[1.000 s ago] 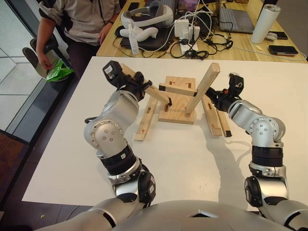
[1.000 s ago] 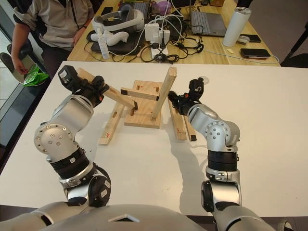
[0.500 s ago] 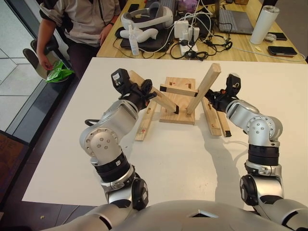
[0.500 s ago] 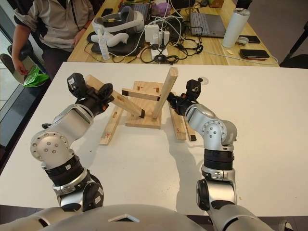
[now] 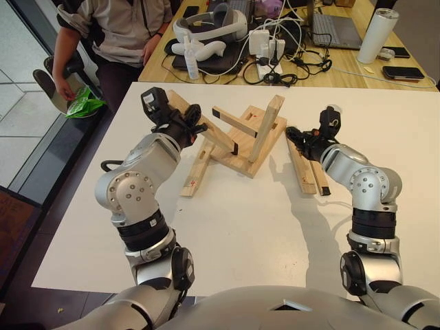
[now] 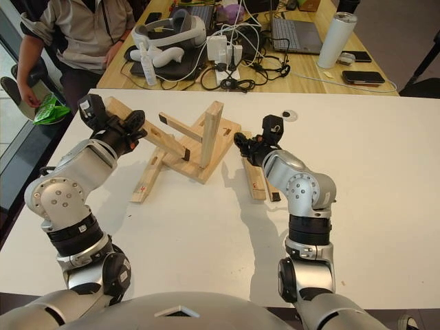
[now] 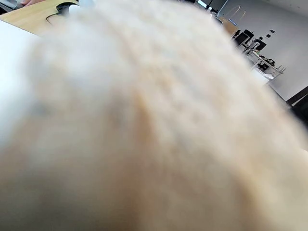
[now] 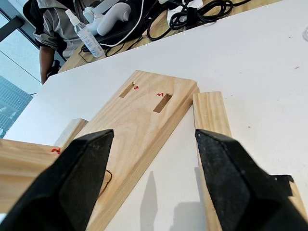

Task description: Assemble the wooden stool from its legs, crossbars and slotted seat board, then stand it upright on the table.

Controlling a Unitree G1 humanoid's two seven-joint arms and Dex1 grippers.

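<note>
My left gripper (image 5: 177, 124) is shut on a wooden leg (image 5: 213, 132) that slants down to the slotted seat board (image 5: 246, 157). The board lies askew mid-table. On it another leg (image 5: 267, 125) stands upright, and a crossbar (image 5: 232, 118) sticks out leftward from it. Blurred wood (image 7: 144, 125) lies close in front of the left wrist camera. My right gripper (image 5: 293, 135) is open just right of the board, its black fingers (image 8: 86, 178) apart. Two more pieces (image 5: 303, 168) lie flat beneath it. A loose leg (image 5: 194, 172) lies left of the board.
Behind the white table (image 5: 247, 240) stands a wooden desk with a headset (image 5: 206, 24), a spray bottle (image 5: 190, 58), cables (image 5: 278, 65), a laptop (image 5: 337, 27) and a tumbler (image 5: 378, 33). A person sits at the back left. There is open table surface at the front and right.
The seat board with its upright leg and crossbar has swung and slid left as my left gripper drew its leg back. The upright leg now stands apart from my right gripper.
</note>
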